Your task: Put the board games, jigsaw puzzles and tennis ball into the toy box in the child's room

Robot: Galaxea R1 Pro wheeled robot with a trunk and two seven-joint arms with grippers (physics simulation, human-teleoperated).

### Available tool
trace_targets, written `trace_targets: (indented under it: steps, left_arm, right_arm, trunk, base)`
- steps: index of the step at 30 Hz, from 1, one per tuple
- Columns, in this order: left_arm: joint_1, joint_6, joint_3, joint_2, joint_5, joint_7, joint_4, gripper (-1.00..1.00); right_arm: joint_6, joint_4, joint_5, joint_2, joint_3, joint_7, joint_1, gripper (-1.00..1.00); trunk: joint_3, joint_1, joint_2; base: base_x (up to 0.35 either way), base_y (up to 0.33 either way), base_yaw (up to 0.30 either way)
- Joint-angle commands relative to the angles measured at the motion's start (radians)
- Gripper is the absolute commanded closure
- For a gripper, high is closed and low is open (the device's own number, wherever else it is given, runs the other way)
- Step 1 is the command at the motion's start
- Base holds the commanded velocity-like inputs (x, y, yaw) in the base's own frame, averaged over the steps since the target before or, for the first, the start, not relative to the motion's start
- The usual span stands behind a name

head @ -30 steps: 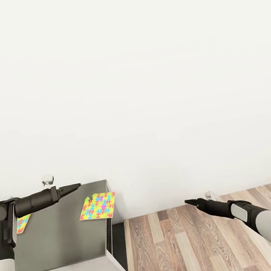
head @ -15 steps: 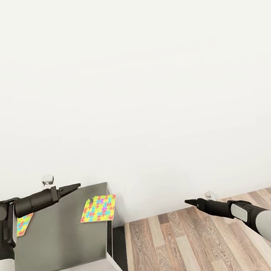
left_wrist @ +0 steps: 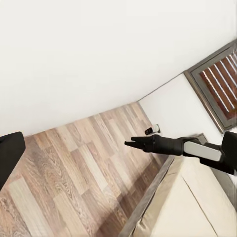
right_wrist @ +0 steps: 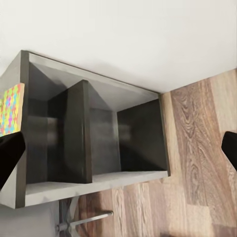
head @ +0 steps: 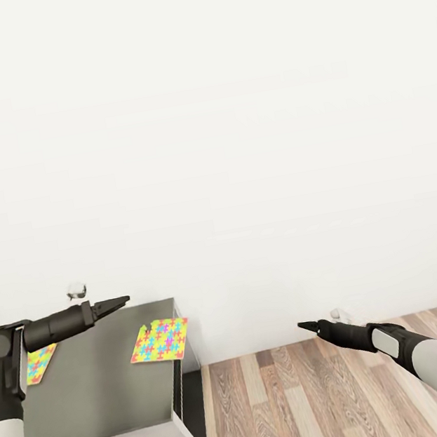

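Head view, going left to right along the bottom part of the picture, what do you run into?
Jigsaw puzzle at the left edge → left tool → second jigsaw puzzle near the table's right end → wood floor → right tool.

Slight camera shift since earlier.

2 jigsaw puzzles (head: 159,341) (head: 38,363) flat on dark table (head: 97,388).
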Motion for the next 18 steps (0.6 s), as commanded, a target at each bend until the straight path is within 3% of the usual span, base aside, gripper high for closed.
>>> trace_targets:
  steps: [1,9,18]
  left_arm:
    - [0.001,0.01,0.001,0.0,-0.001,-0.009,-0.001,-1.0]
    - [0.024,0.009,0.001,0.001,0.086,-0.009,-0.001,-1.0]
    - [0.033,0.007,0.0,0.001,0.113,-0.009,-0.001,-1.0]
  right_arm:
    - [0.008,-0.001,-0.011,-0.001,0.006,0.001,-0.001,-1.0]
    - [0.01,-0.001,-0.011,0.0,0.007,0.001,-0.001,-1.0]
    - [0.01,-0.002,-0.011,0.002,0.011,-0.003,0.0,-1.0]
  trunk:
    - [0.0,0.001,-0.002]
    - [0.013,0.001,-0.002]
    - [0.023,0.001,-0.002]
  base:
    - [0.0,0.0,0.0]
    - [0.0,0.0,0.0]
    - [0.0,0.0,0.0]
